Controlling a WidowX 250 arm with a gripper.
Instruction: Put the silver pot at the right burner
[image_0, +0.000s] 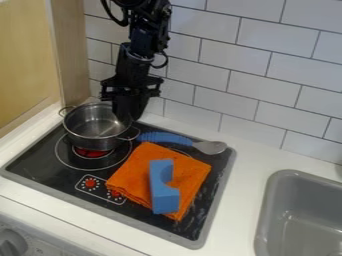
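The black gripper (129, 106) hangs down at the right back rim of the silver pot (92, 131), overlapping that rim in the view. Upright, the pot stands over the back part of the left burner (93, 153), whose red centre glows in front of it. Its two loop handles point to the back left and front right. Whether the gripper holds the rim is not clear. An orange cloth (132, 172) covers most of the right burner, with a blue arch-shaped block (164, 199) lying on it.
Behind the cloth lies a spoon with a blue handle (165, 138) and a grey head (210, 147). The black stovetop (37, 156) has a grey edge and printed knobs at the front. A grey sink (272, 212) is at the right, a tiled wall (267, 107) behind, a wooden panel (72, 55) at the left.
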